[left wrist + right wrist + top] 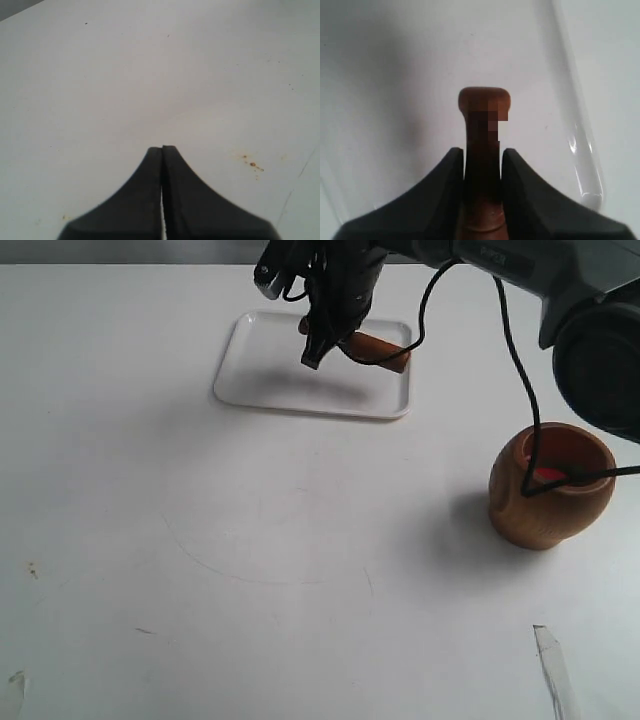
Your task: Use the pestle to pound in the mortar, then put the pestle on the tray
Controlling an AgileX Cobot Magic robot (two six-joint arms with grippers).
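My right gripper [318, 345] hangs over the white tray [262, 388] at the back of the table, shut on the reddish-brown pestle [380, 348]. The pestle's thick end sticks out to the right over the tray. In the right wrist view the pestle [483, 130] runs between the two black fingers [445, 190] with its small knob pointing away, above the tray floor [385, 125]. The brown wooden mortar [550, 488] stands at the right with its reddish inside showing, apart from both grippers. My left gripper [162, 149] is shut on nothing over bare table; the exterior view does not show it.
A black cable [520, 370] from the right arm droops across the mortar's mouth. The tray's clear rim [580, 145] shows in the right wrist view. A strip of tape [555, 670] lies at the front right. Small brown specks [252, 164] mark the table near the left gripper.
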